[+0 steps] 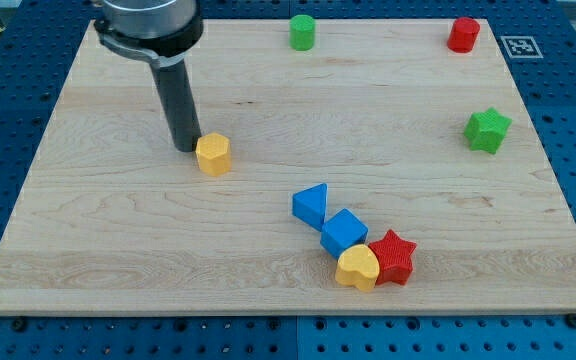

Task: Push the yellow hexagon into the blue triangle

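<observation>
**One short push separates the hexagon from the triangle**

One block matters most to us here: the yellow hexagon (213,154), sitting left of the board's middle. My tip (187,148) stands just beside it, at about its ten o'clock, touching or nearly so; we cannot tell which from this view. We carry no gripper, so there is nothing to open or clench, only a bare rod that shoves.

The blue triangle (310,204) lies at roughly four o'clock from the hexagon, a clear stretch of wooden board (88,230) between them. Since our tip sits almost opposite that direction, we judge the line to be well set already: tip, hexagon and triangle fall nearly on one diagonal.

To do this well, we should press through the hexagon's centre and head steadily toward four o'clock. If we strike off-centre, the block will likely spin and slide off the rod's side. Small corrections along the way should keep it in front of us.

Just past the triangle, at its four o'clock, a blue cube (344,232) touches or nearly touches it, with a yellow heart (358,268) and a red star (392,257) further on. We should slow near contact, or the whole cluster may scatter.

The green cylinder (302,32), red cylinder (463,34) and green star (487,130) sit well apart, out of our path.
</observation>
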{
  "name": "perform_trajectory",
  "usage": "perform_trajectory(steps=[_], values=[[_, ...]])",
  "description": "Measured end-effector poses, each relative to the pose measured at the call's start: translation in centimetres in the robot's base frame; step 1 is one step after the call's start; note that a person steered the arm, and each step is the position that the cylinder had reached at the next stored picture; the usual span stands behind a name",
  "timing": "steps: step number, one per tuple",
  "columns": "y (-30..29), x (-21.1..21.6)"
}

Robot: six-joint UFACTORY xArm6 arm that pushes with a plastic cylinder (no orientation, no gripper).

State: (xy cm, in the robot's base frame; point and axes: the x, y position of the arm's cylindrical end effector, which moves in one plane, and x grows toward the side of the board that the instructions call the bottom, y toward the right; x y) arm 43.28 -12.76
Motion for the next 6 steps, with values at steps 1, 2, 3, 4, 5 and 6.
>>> perform_trajectory(steps=[1,2,3,4,5,6], values=[[-0.7,1.1],[0.7,1.3],[5.9,1.3],[10.0,1.6],[10.8,3.5],[10.8,5.8]])
